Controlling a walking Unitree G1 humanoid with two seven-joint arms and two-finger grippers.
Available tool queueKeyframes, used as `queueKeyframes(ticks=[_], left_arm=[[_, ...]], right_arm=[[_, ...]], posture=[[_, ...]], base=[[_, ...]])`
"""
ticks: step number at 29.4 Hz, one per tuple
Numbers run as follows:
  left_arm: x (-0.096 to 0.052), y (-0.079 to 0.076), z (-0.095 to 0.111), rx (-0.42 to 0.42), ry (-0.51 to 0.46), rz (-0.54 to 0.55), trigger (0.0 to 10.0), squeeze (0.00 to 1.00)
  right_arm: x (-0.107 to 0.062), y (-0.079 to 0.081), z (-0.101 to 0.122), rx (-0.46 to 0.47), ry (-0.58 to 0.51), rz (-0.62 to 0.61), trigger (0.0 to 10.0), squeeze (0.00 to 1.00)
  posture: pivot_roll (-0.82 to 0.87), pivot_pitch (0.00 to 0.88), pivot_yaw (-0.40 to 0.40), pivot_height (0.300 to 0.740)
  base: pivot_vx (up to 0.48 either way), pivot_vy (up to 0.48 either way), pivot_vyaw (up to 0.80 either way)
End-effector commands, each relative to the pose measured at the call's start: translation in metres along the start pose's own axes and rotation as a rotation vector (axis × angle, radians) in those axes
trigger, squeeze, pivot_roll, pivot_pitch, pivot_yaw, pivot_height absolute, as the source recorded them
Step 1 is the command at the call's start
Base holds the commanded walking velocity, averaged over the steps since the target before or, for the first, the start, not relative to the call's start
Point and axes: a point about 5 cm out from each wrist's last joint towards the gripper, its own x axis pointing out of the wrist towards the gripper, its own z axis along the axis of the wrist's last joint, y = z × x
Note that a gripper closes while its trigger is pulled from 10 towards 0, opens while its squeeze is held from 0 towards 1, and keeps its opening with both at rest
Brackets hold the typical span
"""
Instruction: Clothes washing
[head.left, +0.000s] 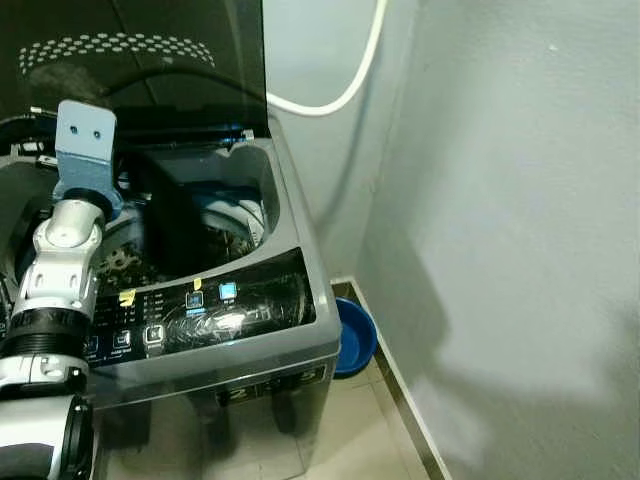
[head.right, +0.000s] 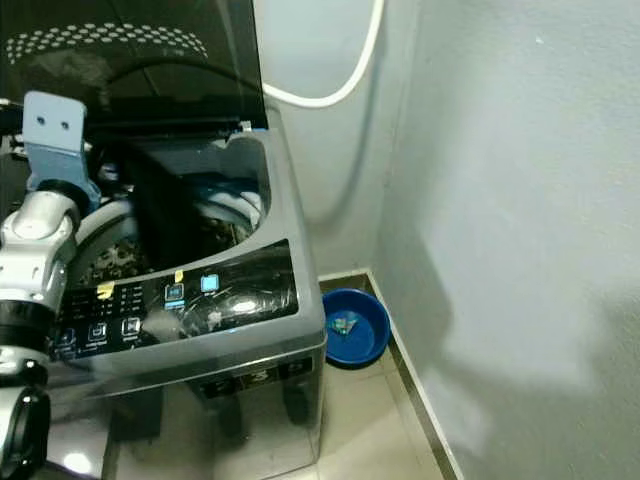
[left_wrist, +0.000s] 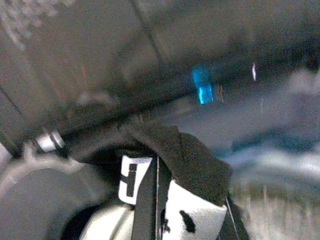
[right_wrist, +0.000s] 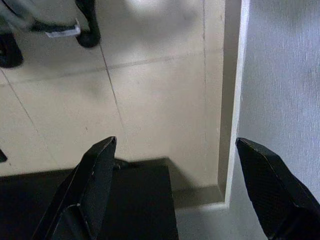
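Down by the tiled floor (right_wrist: 150, 95) my right gripper (right_wrist: 172, 172) hangs with fingers spread wide. Farther off, my left gripper (left_wrist: 165, 200) holds a dark garment (left_wrist: 195, 160) inside the open top-loading washing machine (head.left: 290, 200), above its drum (head.left: 235, 225).

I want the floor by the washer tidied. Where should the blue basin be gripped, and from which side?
Grip the blue basin by its thin upturned rim, jaws straddling it from above on the open-floor side. The washing machine and wall hem in its other sides.
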Motion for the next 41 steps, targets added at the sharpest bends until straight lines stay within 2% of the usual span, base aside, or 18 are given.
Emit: queueKeyframes(ticks=[1,3,5,7,8,10,13,16,18,19,28,31,34,37,38,39,40,41], left_arm=[[-0.004,-0.014,-0.023,0.037,0.109,-0.122,10.0,0.00],[-0.005,-0.017,-0.025,0.040,0.115,-0.147,10.0,0.00],[-0.006,-0.027,-0.028,0.064,0.105,-0.221,10.0,0.00],[-0.008,-0.042,-0.028,0.065,0.070,-0.343,10.0,0.00],[-0.008,-0.042,-0.028,0.065,0.070,-0.343,10.0,0.00],[-0.011,-0.052,-0.032,0.089,0.081,-0.426,10.0,0.00],[-0.014,-0.057,-0.041,0.153,0.119,-0.487,10.0,0.00],[-0.016,-0.055,-0.048,0.199,0.160,-0.497,10.0,0.00],[-0.016,-0.053,-0.050,0.212,0.174,-0.492,10.0,0.04],[-0.016,-0.049,-0.052,0.236,0.187,-0.478,10.0,1.00],[-0.010,-0.034,-0.043,0.304,0.164,-0.412,10.0,1.00],[-0.010,-0.034,-0.033,0.285,0.137,-0.422,10.0,1.00],[-0.010,-0.035,-0.031,0.276,0.134,-0.427,10.0,1.00],[-0.012,-0.032,-0.022,0.244,0.105,-0.384,10.0,1.00],[-0.013,-0.026,-0.016,0.228,0.081,-0.323,10.0,0.36],[-0.014,-0.022,-0.013,0.219,0.067,-0.279,10.0,0.36],[-0.014,-0.019,-0.011,0.213,0.058,-0.252,10.0,0.00],[-0.016,-0.012,-0.007,0.200,0.041,-0.191,10.0,0.00]], right_arm=[[0.000,0.002,-0.005,0.015,0.014,0.010,10.0,0.00],[0.000,0.002,-0.005,0.015,0.013,0.011,10.0,0.00],[0.000,0.002,-0.006,0.018,0.012,0.013,10.0,0.00],[0.000,0.002,-0.007,0.019,0.014,0.013,10.0,0.00],[0.000,0.002,-0.007,0.019,0.014,0.013,10.0,0.00],[0.000,0.001,-0.009,0.021,0.016,0.013,10.0,0.00],[0.000,0.000,-0.010,0.019,0.021,0.011,10.0,0.00],[0.000,-0.001,-0.011,0.015,0.025,0.009,10.0,0.00],[0.000,-0.001,-0.012,0.015,0.026,0.009,10.0,0.00],[0.000,-0.001,-0.012,0.015,0.027,0.009,10.0,0.00],[0.000,-0.001,-0.011,0.014,0.020,0.012,10.0,0.00],[0.000,0.001,-0.006,0.014,0.008,0.014,10.0,0.00],[0.000,0.001,-0.005,0.014,0.006,0.014,10.0,0.00],[0.000,0.002,0.000,0.012,-0.006,0.018,10.0,0.00],[0.000,0.003,0.003,0.002,-0.015,0.022,10.0,0.00],[0.000,0.004,0.005,-0.004,-0.023,0.025,10.0,0.00],[0.000,0.004,0.007,-0.009,-0.027,0.027,10.0,0.00],[0.000,0.005,0.010,-0.006,-0.037,0.031,10.0,0.00]], posture=[[-0.09,0.173,-0.048,0.740],[-0.09,0.173,-0.048,0.740],[-0.09,0.176,-0.047,0.740],[-0.09,0.179,-0.046,0.740],[-0.09,0.179,-0.046,0.740],[-0.09,0.181,-0.047,0.740],[-0.09,0.181,-0.047,0.740],[-0.10,0.182,-0.048,0.740],[-0.10,0.182,-0.048,0.740],[-0.10,0.182,-0.048,0.740],[-0.09,0.160,-0.052,0.740],[-0.09,0.144,-0.047,0.740],[-0.09,0.140,-0.045,0.740],[-0.08,0.120,-0.042,0.740],[-0.07,0.106,-0.042,0.740],[-0.07,0.098,-0.042,0.740],[-0.07,0.098,-0.042,0.740],[-0.06,0.088,-0.044,0.740]], base=[[0.000,0.000,0.00],[0.000,0.000,0.00],[0.000,0.000,0.00],[0.000,0.000,0.00],[0.000,0.000,0.00],[0.000,0.000,0.00],[0.000,0.000,0.00],[0.000,0.000,0.00],[0.000,0.000,0.00],[0.000,0.000,0.00],[0.000,0.000,0.00],[0.000,0.000,0.00],[0.000,0.000,0.00],[0.000,0.000,0.00],[0.000,0.000,0.00],[0.000,0.000,0.00],[0.000,0.000,0.00],[0.000,0.000,0.00]])
